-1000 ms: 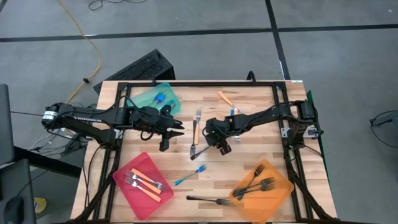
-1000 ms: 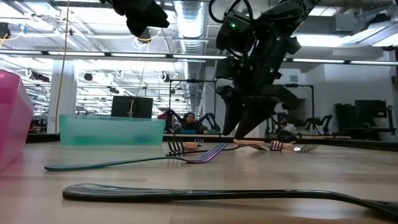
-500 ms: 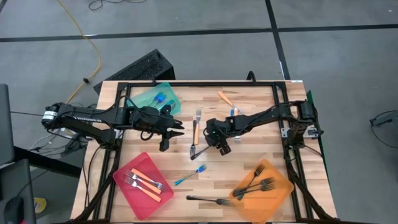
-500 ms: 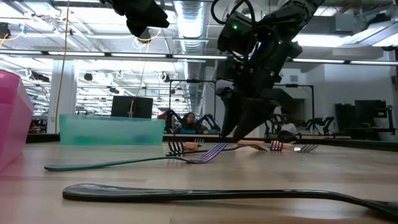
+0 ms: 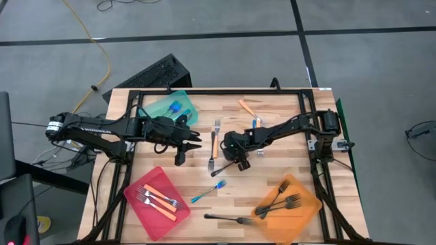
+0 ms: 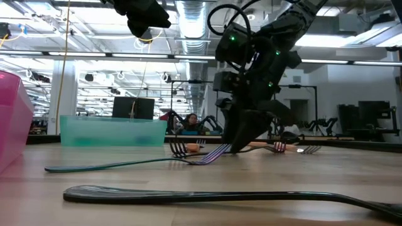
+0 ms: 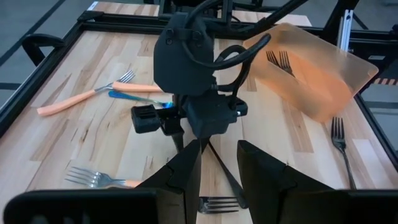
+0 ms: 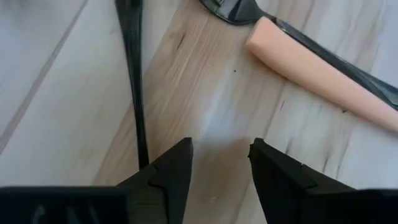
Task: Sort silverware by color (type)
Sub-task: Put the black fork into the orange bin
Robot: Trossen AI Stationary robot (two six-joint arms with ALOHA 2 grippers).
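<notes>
A black fork (image 5: 219,165) lies flat on the wood in the middle of the table. My right gripper (image 5: 238,163) hangs over its neck, pointing down, open. In the right wrist view the black handle (image 8: 135,74) runs just outside one finger, not between them (image 8: 219,158). An orange-handled fork (image 5: 215,141) lies beside it; its handle (image 8: 311,71) shows past the other finger. My left gripper (image 5: 194,141) waits open, raised, left of these forks. A blue fork (image 5: 208,192) and another black fork (image 5: 228,219) lie nearer the near edge.
The teal tray (image 5: 163,109) at the far left holds blue forks. The red tray (image 5: 139,204) near left holds orange-handled forks. The orange tray (image 5: 306,207) near right holds black forks. An orange fork (image 5: 246,107) and a blue one (image 5: 256,122) lie toward the far edge.
My right gripper has come down toward the table beside the black fork and shifted a little toward the table's left. The forks have stayed where they were.
</notes>
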